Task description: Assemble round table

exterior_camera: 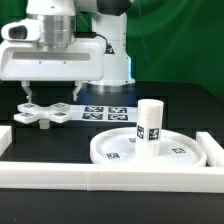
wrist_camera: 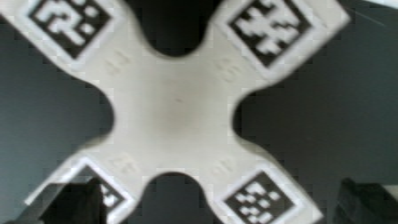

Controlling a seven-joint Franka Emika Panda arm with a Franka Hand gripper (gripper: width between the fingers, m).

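The worktop (exterior_camera: 60, 140) is black, the curtain (exterior_camera: 180, 40) behind it green. The cross piece (exterior_camera: 45, 114) lies far, at the exterior view's left, under the wide empty claw (wrist_camera: 214, 198). The post (exterior_camera: 150, 122) stands on the round disc (exterior_camera: 108, 154), near, at the exterior view's right.

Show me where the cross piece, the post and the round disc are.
cross piece (wrist_camera: 178, 115): wrist view, its central hub.
post (exterior_camera: 150, 122): exterior view, middle of its side.
round disc (exterior_camera: 104, 152): exterior view, bare part by its rim.

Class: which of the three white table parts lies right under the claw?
The four-armed cross piece, beneath the claw; the disc and the post upright on it sit toward the exterior view's right.
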